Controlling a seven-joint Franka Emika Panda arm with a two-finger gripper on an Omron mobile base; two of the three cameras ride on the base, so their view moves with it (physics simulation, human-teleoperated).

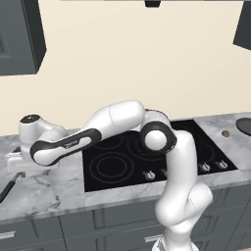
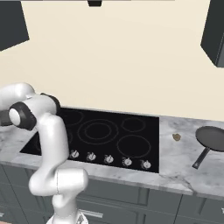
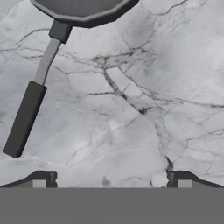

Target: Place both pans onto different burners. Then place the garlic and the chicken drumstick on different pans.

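Fingers are spread wide on the gripper [image 3: 109,183], hovering over bare counter [image 3: 144,109]; descend now and it'll miss the pan handle [image 3: 24,118] off to the side.

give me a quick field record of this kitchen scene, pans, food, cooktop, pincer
pan one: on the marble counter right of the cooktop, handle toward the front edge
pan two: on the counter left of the cooktop, seen in the hand view, handle lying free
small tan lump: on the counter between the cooktop and pan one; garlic or drumstick, cannot tell
cooktop: black glass, burners bare
pincer: open, above bare marble beside pan two's handle, holding nothing
task state: no pan on a burner yet
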